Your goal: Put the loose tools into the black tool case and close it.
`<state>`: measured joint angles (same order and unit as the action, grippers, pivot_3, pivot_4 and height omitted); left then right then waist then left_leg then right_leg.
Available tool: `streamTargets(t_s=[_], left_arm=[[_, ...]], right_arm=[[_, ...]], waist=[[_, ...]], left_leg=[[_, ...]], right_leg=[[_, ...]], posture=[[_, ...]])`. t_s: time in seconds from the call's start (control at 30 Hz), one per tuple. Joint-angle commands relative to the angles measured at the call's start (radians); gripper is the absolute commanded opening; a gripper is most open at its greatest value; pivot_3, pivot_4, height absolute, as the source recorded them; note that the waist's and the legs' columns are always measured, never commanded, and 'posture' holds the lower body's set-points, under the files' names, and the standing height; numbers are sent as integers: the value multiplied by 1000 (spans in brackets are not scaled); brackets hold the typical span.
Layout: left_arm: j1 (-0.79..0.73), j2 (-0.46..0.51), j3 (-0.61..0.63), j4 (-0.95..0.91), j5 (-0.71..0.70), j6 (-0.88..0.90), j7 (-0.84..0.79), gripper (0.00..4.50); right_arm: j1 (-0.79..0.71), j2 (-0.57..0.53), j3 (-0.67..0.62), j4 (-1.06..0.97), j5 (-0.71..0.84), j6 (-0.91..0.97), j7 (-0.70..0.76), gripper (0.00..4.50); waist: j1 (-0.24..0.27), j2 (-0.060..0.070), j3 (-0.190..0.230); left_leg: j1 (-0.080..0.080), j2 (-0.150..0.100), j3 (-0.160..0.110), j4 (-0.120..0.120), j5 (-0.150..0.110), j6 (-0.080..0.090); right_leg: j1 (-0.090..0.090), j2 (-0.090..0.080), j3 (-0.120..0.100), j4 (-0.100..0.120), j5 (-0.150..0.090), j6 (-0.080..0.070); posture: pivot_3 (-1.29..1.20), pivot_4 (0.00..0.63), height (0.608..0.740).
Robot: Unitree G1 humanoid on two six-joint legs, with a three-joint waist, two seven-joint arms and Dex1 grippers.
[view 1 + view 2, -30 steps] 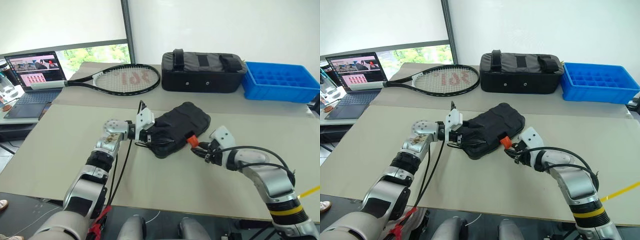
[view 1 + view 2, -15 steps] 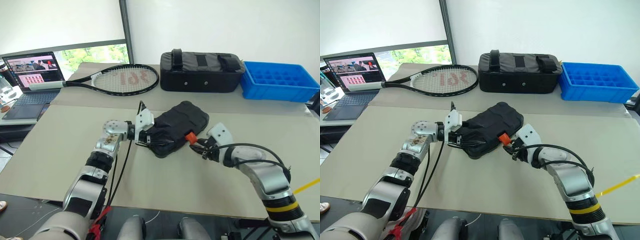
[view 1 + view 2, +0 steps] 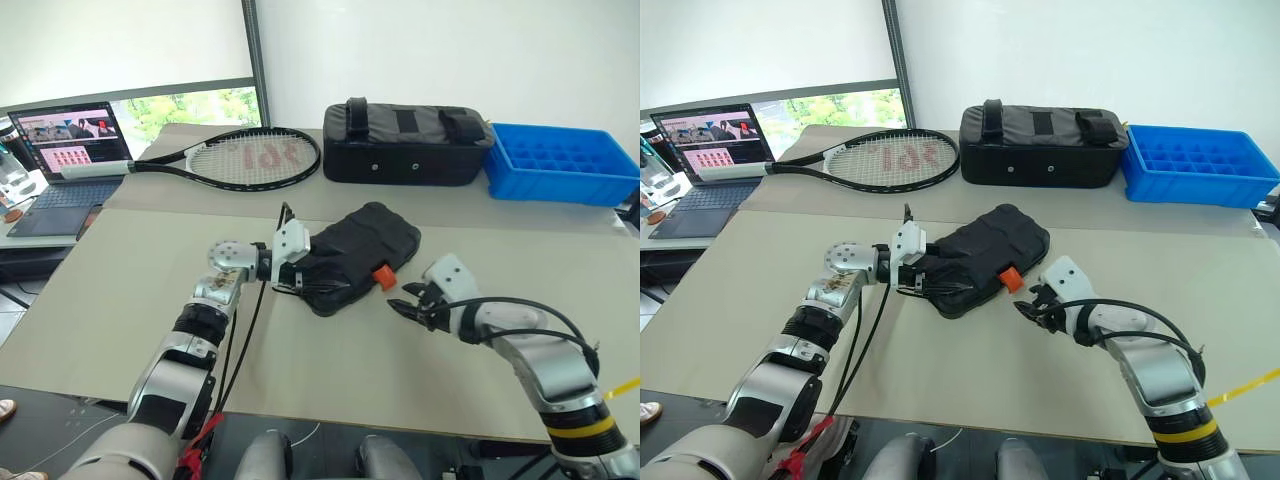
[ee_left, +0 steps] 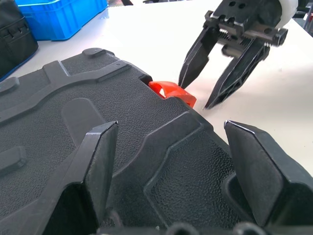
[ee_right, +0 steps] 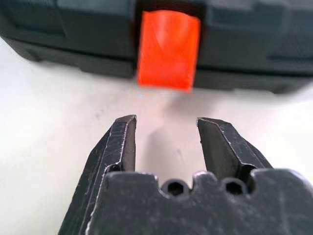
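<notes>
The black case (image 3: 358, 256) lies closed on the counter (image 3: 120, 290), between the two tools. The left tool (image 3: 292, 276) holds its fingers spread wide against the case's near-left end, as it did a second ago. The right tool (image 3: 408, 303) has drawn back from the orange latch (image 3: 382, 277) it was touching; it now sits just beside the latch, fingers parted and gripping nothing.

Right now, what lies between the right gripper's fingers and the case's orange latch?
Nothing: the right wrist view shows only bare table between the right gripper, its fingers open, and the orange latch.
</notes>
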<state>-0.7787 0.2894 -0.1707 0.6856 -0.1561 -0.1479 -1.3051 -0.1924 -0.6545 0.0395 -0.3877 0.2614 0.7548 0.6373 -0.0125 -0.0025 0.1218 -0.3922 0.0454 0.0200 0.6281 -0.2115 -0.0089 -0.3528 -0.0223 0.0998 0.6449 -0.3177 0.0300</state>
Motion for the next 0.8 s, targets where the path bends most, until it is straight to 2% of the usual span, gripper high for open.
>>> streamTargets(t_s=[0.03, 0.1, 0.2, 0.27, 0.8], left_arm=[[13, -9, -24, 32, 26, 7, -1, 3707], [14, -12, -25, 32, 26, 6, 0, 3707], [18, -16, -27, 30, 27, 6, 1, 3707], [19, -18, -27, 29, 28, 5, 2, 3707], [34, -13, -23, 14, 25, 7, 14, 3707]], right_arm=[[-33, 10, -60, -96, 58, 51, -13, 2116], [-51, 21, -56, -105, 65, 65, -24, 1693], [-66, 29, -33, -99, 57, 73, -31, 583], [-68, 30, -17, -87, 50, 67, -30, 48], [-144, 48, 81, 61, -13, -9, -29, 48]], waist=[[-1, 0, 0], [-1, 0, 0], [2, 0, -1], [3, 0, -1], [0, 0, -1]], left_leg=[[0, 0, 0, 0, 0, 0], [0, 0, 0, 0, 0, 0], [0, 0, -1, 0, 0, 0], [-1, 0, -1, 0, 0, 0], [-1, -1, -1, 0, 0, 0]], right_leg=[[0, 0, 0, 0, -1, 1], [0, 0, 0, 0, -1, 1], [0, 0, 0, 0, -1, 1], [0, 0, 0, -1, -1, 1], [0, 0, 0, -1, -1, 1]], posture=[[0, 150, 707], [0, 150, 707], [0, 150, 707], [0, 150, 707], [0, 150, 707]])
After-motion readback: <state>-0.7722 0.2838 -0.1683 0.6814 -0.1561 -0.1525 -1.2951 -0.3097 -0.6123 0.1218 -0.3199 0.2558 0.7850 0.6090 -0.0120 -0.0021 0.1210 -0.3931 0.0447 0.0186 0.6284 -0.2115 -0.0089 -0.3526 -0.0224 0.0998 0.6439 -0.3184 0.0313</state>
